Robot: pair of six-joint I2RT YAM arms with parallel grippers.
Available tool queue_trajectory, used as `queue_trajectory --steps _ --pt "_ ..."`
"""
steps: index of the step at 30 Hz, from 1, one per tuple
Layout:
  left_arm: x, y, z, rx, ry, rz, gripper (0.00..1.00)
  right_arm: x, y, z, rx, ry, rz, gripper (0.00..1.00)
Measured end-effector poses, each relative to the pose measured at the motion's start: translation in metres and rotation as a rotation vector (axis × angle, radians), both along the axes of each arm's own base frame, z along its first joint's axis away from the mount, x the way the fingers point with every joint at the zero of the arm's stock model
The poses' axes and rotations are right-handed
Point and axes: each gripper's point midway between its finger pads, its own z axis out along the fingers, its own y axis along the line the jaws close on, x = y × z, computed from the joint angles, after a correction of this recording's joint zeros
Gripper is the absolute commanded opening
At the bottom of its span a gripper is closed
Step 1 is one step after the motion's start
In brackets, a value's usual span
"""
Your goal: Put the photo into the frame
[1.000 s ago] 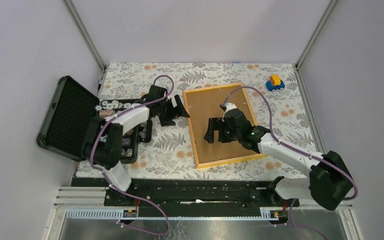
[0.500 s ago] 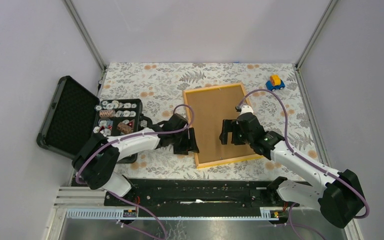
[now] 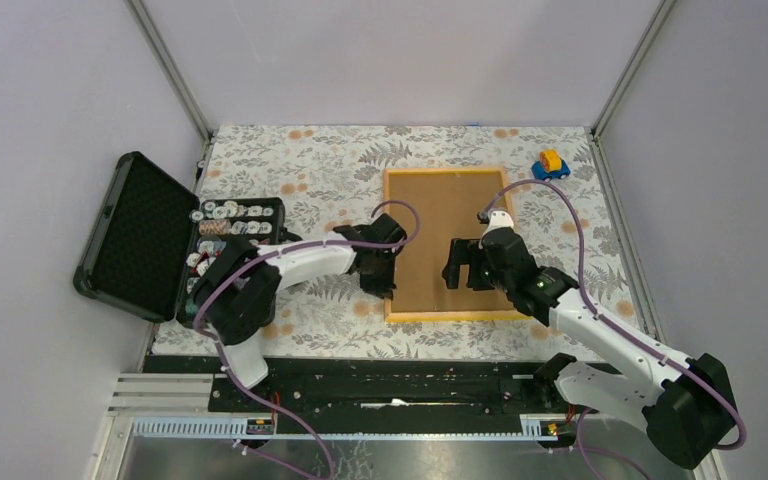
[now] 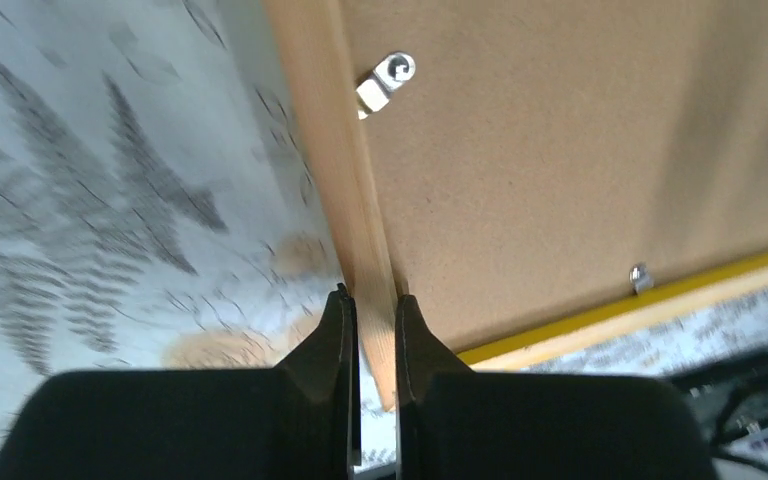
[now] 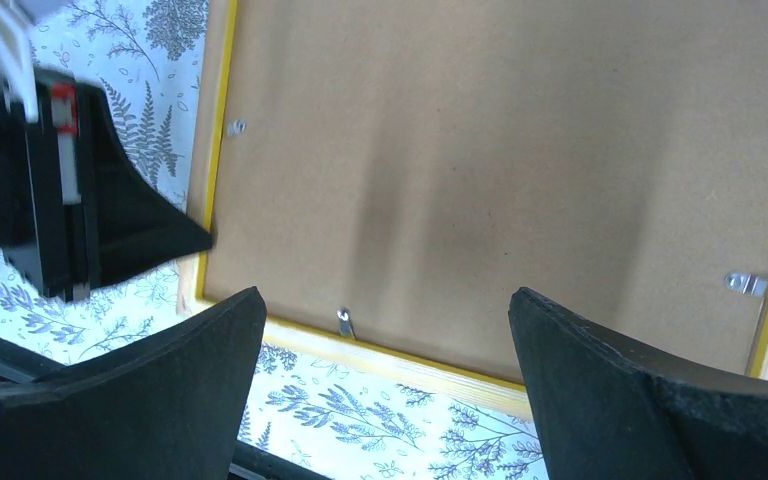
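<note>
Seen from above, a table covered in a fern-and-flower print (image 3: 310,170) holds the frame (image 3: 455,316), a large thin yellow-orange rectangle lying flat at the middle with its back upward and a brown hardboard backing sheet (image 3: 440,210) filling it. Only this overhead view takes in the surroundings. A black case (image 3: 125,235) stands open well to the left of the frame, its tray full of small round pieces too small to identify, and a blue and yellow toy car (image 3: 550,165) sits just beyond the frame's far right corner. The left gripper (image 3: 380,283) is at the frame's left rail near the front corner. The right gripper (image 3: 467,265) is over the backing sheet near the frame's front edge. The left wrist view adds what the overhead view cannot: the two black fingers are drawn narrow and pinch the frame's left rail between them. That rail is pale bare wood on this side, with a bright yellow line along the inner edge of the front rail. The right wrist view shows the right gripper's jaws spread wide above the board, holding nothing. Both wrist views show small silver turn clips (image 4: 387,80) on the rails, which the overhead view is too coarse to show.
</note>
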Motion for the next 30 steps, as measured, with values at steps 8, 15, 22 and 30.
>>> queue_trajectory --steps 8,15,22,30 --pt "0.075 0.025 0.003 0.242 -0.163 -0.073 0.34 -0.001 -0.001 -0.010 -0.015 0.031 0.003 1.00" --pt "0.096 0.057 0.015 0.335 -0.219 -0.068 0.59 -0.003 0.000 -0.030 -0.038 0.102 0.018 1.00" --pt "0.063 0.044 0.058 0.098 -0.213 -0.036 0.74 -0.020 0.014 -0.062 -0.039 0.253 0.125 1.00" --pt "-0.032 0.045 0.026 -0.154 0.056 0.168 0.99 -0.040 0.027 -0.070 0.017 0.340 0.217 1.00"
